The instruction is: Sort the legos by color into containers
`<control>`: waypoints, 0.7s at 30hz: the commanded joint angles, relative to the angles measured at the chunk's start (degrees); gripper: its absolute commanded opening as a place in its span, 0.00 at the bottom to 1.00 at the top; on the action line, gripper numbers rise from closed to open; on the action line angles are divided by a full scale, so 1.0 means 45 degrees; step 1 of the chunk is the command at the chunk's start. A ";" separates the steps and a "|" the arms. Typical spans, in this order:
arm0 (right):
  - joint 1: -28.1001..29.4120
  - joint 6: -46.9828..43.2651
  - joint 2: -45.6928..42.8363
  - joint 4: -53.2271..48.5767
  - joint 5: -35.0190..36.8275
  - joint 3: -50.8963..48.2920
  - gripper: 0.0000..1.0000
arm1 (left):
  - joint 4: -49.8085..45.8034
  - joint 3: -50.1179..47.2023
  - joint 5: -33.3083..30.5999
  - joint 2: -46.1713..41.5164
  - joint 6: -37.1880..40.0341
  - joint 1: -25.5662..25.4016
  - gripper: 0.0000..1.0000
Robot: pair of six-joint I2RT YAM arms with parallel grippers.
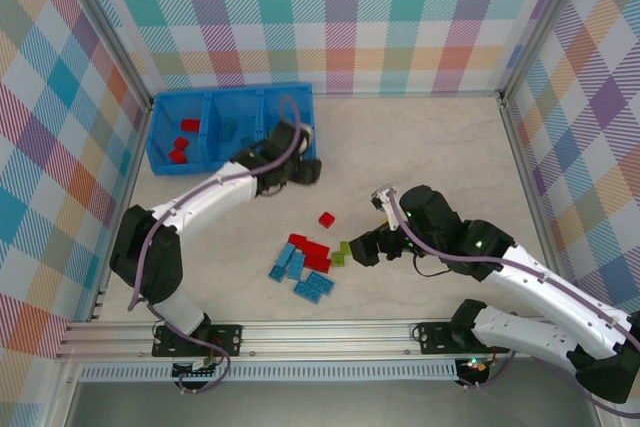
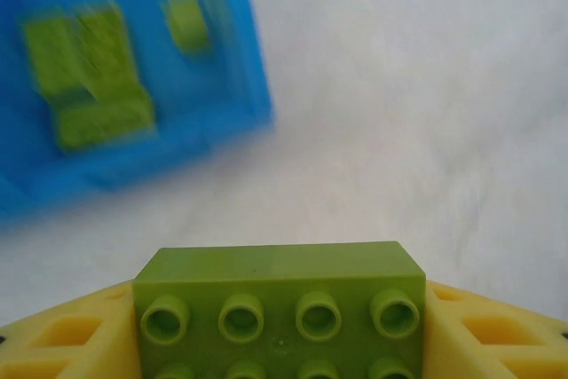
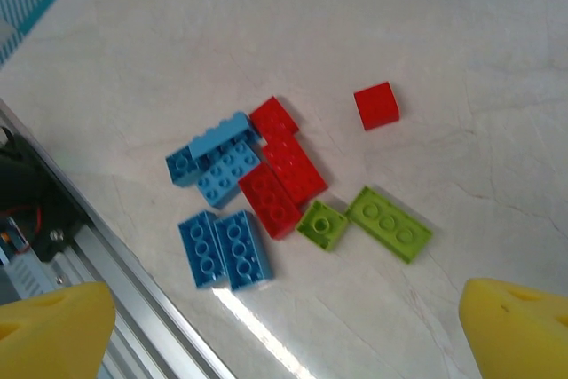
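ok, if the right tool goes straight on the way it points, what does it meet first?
Probably the small lime green brick, or the longer lime green brick beside it, both flat on the table ahead of the right tool. The red bricks lie just beyond. Depth is unclear.

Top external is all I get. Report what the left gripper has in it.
Observer: A lime green brick, studs showing, sits clamped between the left gripper's yellow fingers.
Operator: Check the bin nearest it.
Observer: The blue bin ahead of it holds lime green pieces, blurred.
Operator: Now the right gripper.
Observer: The right gripper is open, yellow fingertips wide apart, nothing between them.
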 commanded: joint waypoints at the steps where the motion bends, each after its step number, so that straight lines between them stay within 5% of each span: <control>1: -0.0041 0.0865 -0.0288 0.1818 -0.0061 -0.0201 1.00 | 0.0189 0.2127 -0.0446 0.1574 0.0655 0.1088 0.58; 10: -0.0038 0.1587 -0.1209 0.1210 -0.0165 -0.0629 1.00 | -0.1154 0.7336 0.0647 0.6231 0.0417 0.2594 0.64; 21: -0.0038 0.1525 -0.0653 0.1545 -0.0187 -0.0481 1.00 | -0.0513 0.6350 0.1115 0.4441 0.0315 0.2606 0.83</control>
